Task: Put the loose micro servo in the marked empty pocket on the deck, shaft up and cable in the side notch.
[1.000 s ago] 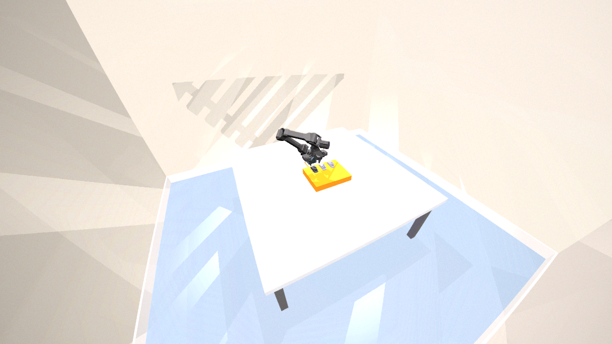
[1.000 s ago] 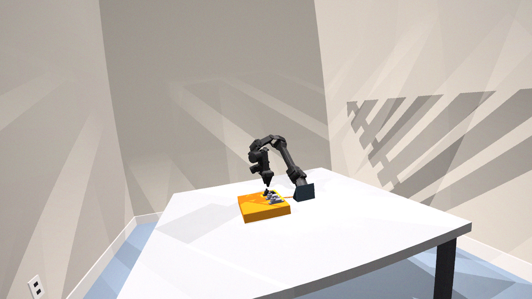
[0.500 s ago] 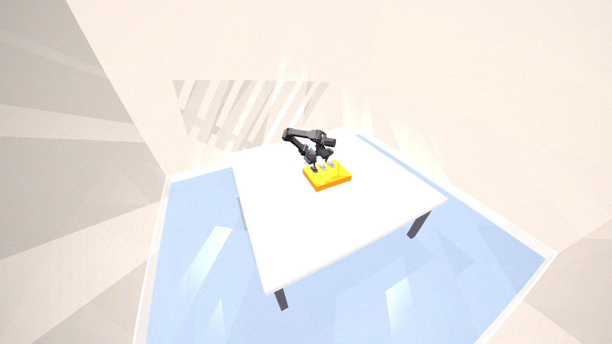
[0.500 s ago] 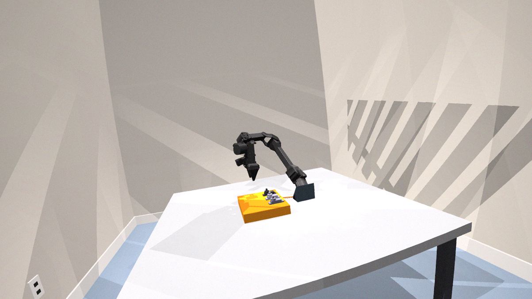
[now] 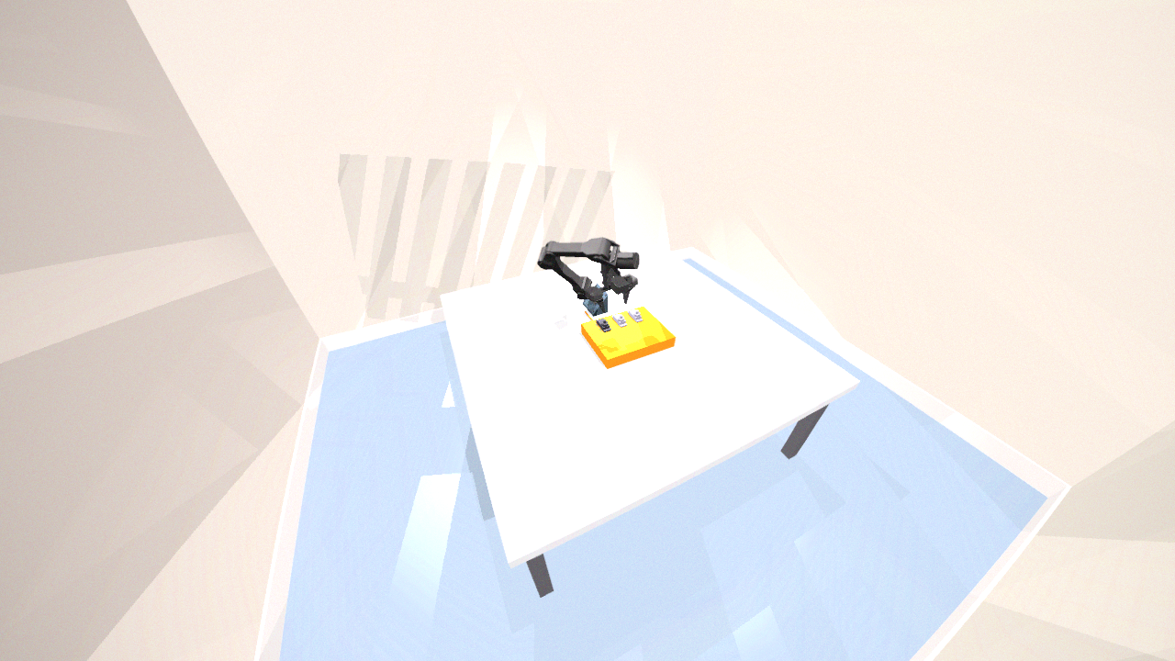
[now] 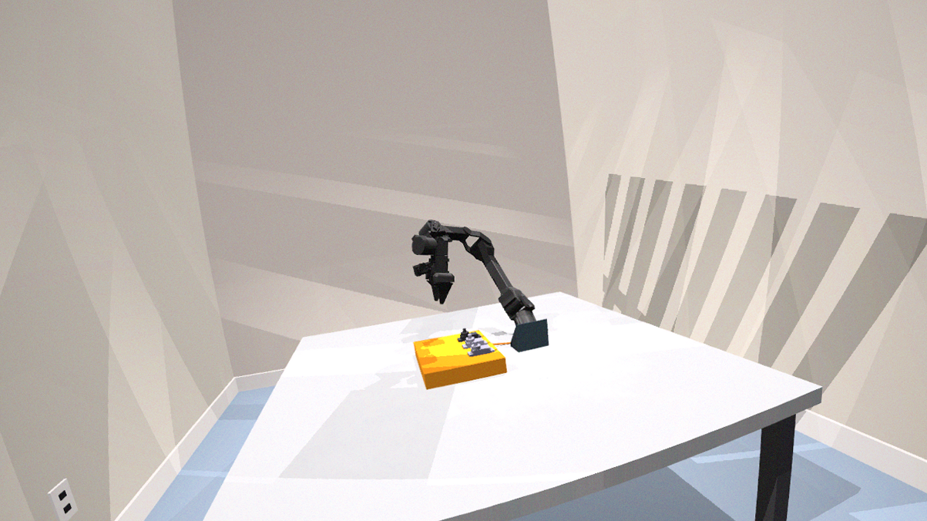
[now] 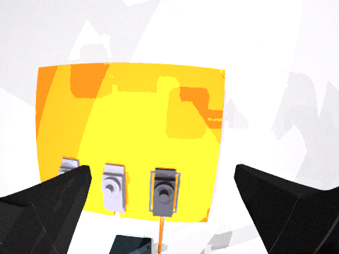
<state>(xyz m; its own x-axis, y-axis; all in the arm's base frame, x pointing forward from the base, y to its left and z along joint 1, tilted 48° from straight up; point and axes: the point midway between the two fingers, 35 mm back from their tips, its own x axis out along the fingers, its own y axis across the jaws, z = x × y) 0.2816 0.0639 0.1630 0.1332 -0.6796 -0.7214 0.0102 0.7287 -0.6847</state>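
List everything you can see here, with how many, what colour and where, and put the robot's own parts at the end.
Dark grey micro servo with round boss: one, dark grey, inside the outlined pocket, shaft up
Light grey micro servos: two, pale grey, in a row beside it
Thin rectangular pocket outline: one, grey, around the dark servo
Thin straight cable: one, orange, running off the deck edge from the dark servo
Flat boxy deck: one, yellow-orange, on the table
Rectangular table: one, white top, dark legs
Wall outlet: one, white, low on a wall
Jointed robot arm: one, black, behind the deck
Parallel-jaw gripper: one, black, open above the deck
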